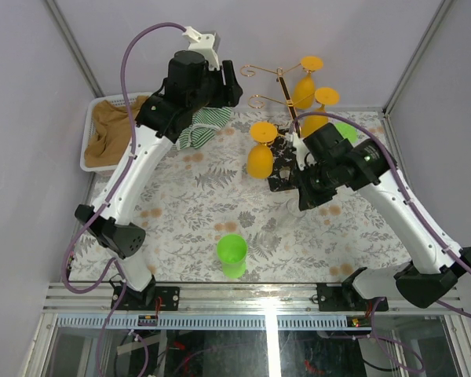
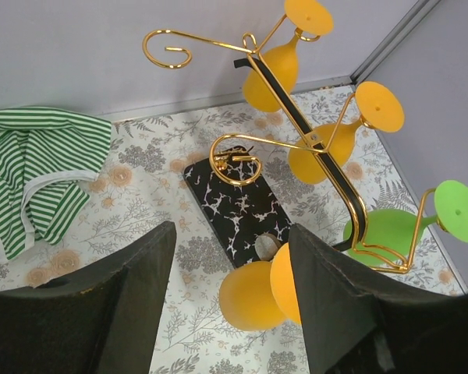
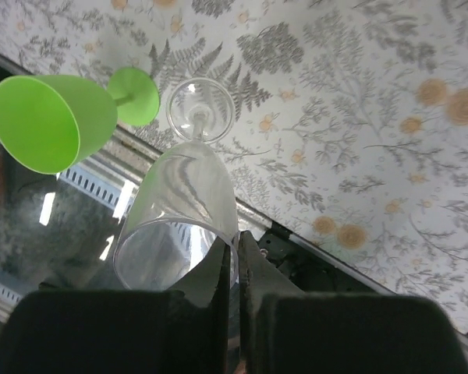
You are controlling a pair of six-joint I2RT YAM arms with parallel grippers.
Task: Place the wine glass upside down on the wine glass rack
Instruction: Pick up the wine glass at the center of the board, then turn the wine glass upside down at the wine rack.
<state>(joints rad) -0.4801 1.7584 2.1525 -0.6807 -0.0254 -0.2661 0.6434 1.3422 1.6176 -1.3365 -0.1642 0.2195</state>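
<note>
surface [image 1: 180,212]: floral-print cloth | far left: white tray [image 1: 87,145] | beside tray: green-striped cloth [image 1: 198,132] | far centre: wine glass rack base [image 2: 230,214] | near centre: green glass [image 1: 232,255], upright

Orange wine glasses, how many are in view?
3, all upside down on the wine glass rack: the highest orange glass at top, the middle orange glass below it, the lowest orange glass by its black base. Others may be hidden.
</note>
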